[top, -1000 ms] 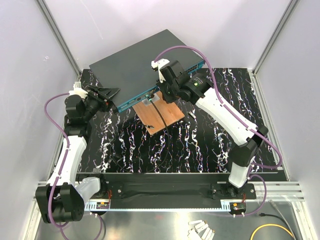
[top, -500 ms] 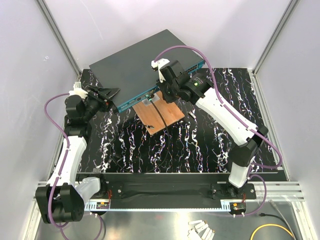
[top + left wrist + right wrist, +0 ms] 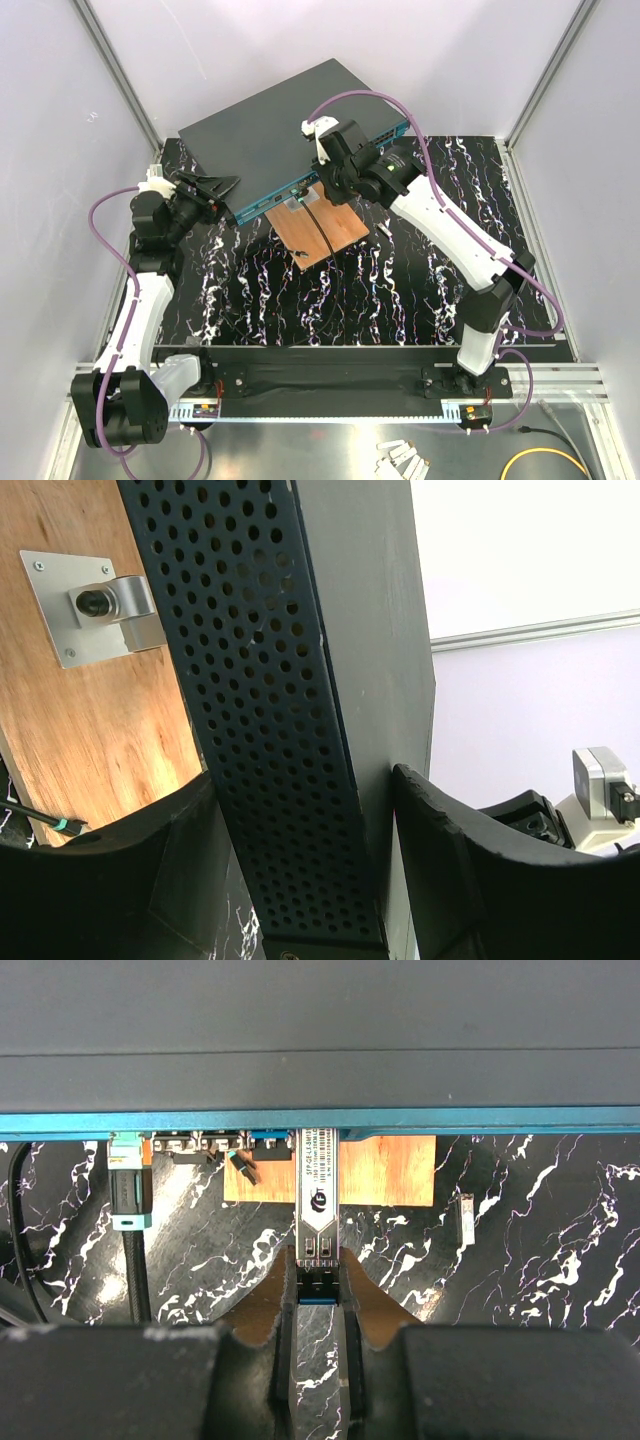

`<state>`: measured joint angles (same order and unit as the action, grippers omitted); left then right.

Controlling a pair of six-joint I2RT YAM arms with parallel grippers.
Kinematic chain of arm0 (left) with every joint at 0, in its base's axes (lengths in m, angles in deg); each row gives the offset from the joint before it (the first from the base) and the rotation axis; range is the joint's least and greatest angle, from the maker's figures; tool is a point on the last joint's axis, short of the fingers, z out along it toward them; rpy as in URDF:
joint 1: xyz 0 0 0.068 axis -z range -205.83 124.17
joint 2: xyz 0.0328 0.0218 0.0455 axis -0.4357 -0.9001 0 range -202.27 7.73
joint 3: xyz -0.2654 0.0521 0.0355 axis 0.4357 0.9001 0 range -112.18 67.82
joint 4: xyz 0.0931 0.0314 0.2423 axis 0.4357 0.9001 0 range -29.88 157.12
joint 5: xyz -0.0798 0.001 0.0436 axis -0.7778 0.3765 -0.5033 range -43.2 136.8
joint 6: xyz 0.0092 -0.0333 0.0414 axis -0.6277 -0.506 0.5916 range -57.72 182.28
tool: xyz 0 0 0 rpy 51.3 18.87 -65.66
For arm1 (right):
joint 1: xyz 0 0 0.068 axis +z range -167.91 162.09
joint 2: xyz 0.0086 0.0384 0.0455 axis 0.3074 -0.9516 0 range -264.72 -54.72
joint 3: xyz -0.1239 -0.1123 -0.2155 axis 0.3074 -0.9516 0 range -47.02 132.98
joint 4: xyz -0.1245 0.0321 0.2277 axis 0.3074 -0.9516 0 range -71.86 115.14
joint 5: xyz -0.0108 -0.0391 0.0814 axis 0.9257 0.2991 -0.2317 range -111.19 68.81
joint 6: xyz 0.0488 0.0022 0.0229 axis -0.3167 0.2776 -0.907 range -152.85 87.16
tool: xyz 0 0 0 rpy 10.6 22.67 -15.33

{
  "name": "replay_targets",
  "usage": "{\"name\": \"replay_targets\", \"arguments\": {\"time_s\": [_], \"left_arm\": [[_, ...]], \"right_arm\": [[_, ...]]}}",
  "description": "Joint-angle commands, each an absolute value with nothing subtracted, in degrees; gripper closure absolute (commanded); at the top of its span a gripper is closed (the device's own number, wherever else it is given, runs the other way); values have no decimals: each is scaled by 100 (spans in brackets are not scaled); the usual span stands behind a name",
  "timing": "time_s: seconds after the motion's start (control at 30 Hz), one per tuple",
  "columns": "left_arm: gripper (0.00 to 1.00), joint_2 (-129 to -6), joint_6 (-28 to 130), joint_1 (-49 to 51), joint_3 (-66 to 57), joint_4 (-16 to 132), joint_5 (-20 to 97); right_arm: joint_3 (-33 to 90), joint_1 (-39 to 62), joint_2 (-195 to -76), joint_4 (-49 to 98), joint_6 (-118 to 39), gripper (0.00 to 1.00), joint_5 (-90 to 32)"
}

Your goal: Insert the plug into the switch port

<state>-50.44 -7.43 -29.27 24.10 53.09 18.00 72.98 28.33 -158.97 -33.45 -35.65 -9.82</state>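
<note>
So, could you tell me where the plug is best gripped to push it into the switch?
Take the plug by its tail, pinching its long sides, coming from the teal front side of the switch. It is a slim straight bar pointing at the ports, so a tail grip leaves the nose free; the right gripper holds it so.

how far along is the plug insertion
Done: left gripper grips the switch edge; right gripper holds the plug. In hand: its tip meets the teal port row. Remaining: pushing it home; most of its body shows outside.
</note>
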Motion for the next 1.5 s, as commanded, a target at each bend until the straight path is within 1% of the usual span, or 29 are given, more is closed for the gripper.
{"name": "replay_targets", "arguments": {"time_s": [0.0, 0.27, 0.47, 0.83, 0.87, 0.93, 0.97, 1.17, 1.2, 1.27, 1.33, 1.47], "left_arm": [[48, -4993, -487, -2618, 2432, 5159, 1287], [48, -4958, -487, -2618, 2467, 5151, 1296], [49, -4975, -513, -2610, 2467, 5124, 1296], [49, -4993, -514, -2609, 2467, 5124, 1287], [49, -4993, -513, -2609, 2476, 5124, 1287], [49, -4993, -513, -2609, 2476, 5142, 1296], [49, -5001, -505, -2609, 2467, 5151, 1287], [49, -5019, -470, -2618, 2414, 5203, 1287], [49, -5019, -478, -2610, 2414, 5203, 1296], [49, -5019, -469, -2610, 2397, 5203, 1278], [49, -5019, -452, -2609, 2397, 5221, 1287], [49, -5037, -434, -2609, 2379, 5247, 1278]], "right_arm": [[7550, 2920, -15992, -3199, -3504, 100, -845], [7786, 2912, -16045, -3147, -3504, 100, -713], [8147, 2920, -16255, -3208, -3575, 100, -941], [8754, 2912, -16652, -3226, -3470, 100, -1012], [8806, 2920, -16660, -3226, -3452, 94, -1116], [8798, 2920, -16643, -3243, -3364, 87, -1214], [8728, 2920, -16599, -3243, -3337, 79, -1240], [8122, 2841, -16239, -3217, -3144, 62, -1231], [8069, 2833, -16186, -3226, -3126, 56, -1258], [7920, 2797, -16038, -3270, -3109, 52, -1319], [7814, 2771, -15940, -3287, -3083, 45, -1389], [7428, 2753, -15624, -3349, -3038, 41, -1425]]}}
